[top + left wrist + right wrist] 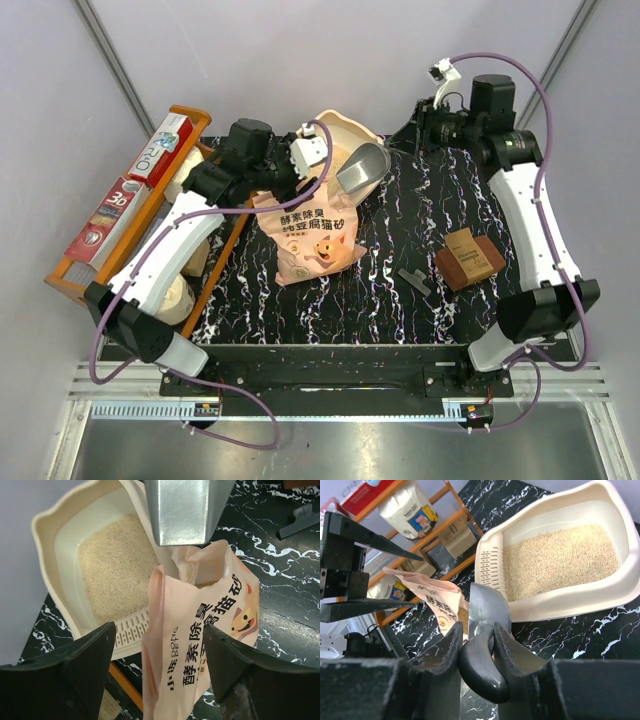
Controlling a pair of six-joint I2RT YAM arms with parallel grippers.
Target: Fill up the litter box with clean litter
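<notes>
Step in hand, by judgement: scooping from bag [200, 645] into box [560, 607]. Right end effector [477, 635] pinches scoop [487, 605] by handle; blade hangs at open bag mouth, load not visible. Left end effector [159, 630] spread either side of bag top, contact unclear. Box at far side of worktop [420, 210], just behind bag. Litter [560, 555] — pale, fine, loose — lies as shallow layer on box floor. Next move likely calls for dipping scoop, lifting level, tipping over rim.

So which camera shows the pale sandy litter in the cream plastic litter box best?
Right wrist: the pale beige sandy litter lies almost wholly in view across the cream plastic litter box. Left wrist shows most of it, with the grey metal scoop and pink bag covering one side. Top external shows only a small part of it.
</notes>
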